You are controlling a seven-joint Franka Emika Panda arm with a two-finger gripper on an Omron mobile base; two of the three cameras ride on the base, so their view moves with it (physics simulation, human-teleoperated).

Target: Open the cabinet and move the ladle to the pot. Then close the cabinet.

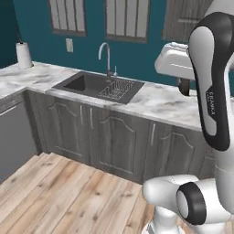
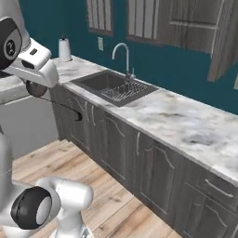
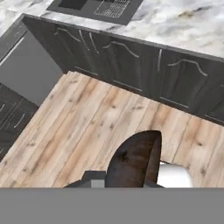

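Dark brown and rust-mottled, the ladle [image 3: 133,159] is seen rising from the gripper [image 3: 124,183] above the wooden floor [image 3: 87,127]; whether the fingers clamp it cannot be told. The cabinet [image 2: 195,25] is hung above the marble counter [image 2: 186,118], one door [image 2: 224,39] swung open.

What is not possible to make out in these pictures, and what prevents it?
- Cabinet inside: the top edge of the right base view cuts it off; in the left base view the arm covers it.
- Gripper: in the hand view a dark brown object covers its fingers, so open or shut is unclear.
- That object: too close, cut off below.
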